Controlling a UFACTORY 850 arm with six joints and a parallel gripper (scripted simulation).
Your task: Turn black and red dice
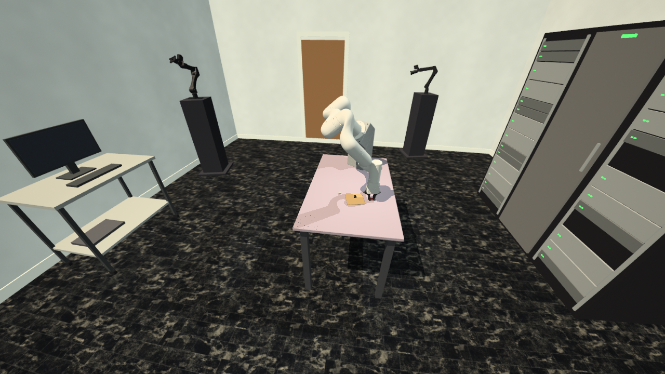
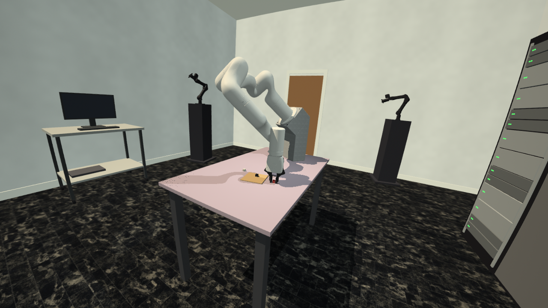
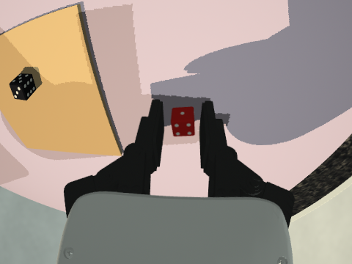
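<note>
Three dice show from above, the red die (image 1: 371, 200) (image 2: 273, 182) (image 3: 182, 121) nearest a long edge of the desk (image 1: 325, 218) (image 2: 230, 195) (image 3: 205, 22). In the exterior view I see it beside the mat (image 1: 351, 202) (image 2: 251, 179) (image 3: 70, 110). By wrist, my tool (image 1: 372, 198) (image 2: 274, 180) (image 3: 182, 114) is part-open around it, gripping nothing.

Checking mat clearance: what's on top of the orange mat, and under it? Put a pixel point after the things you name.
On the orange mat (image 1: 350, 201) (image 2: 251, 179) (image 3: 73, 121): the black die (image 1: 354, 196) (image 2: 257, 175) (image 3: 23, 86). Underneath can't be seen; the mat covers it.
</note>
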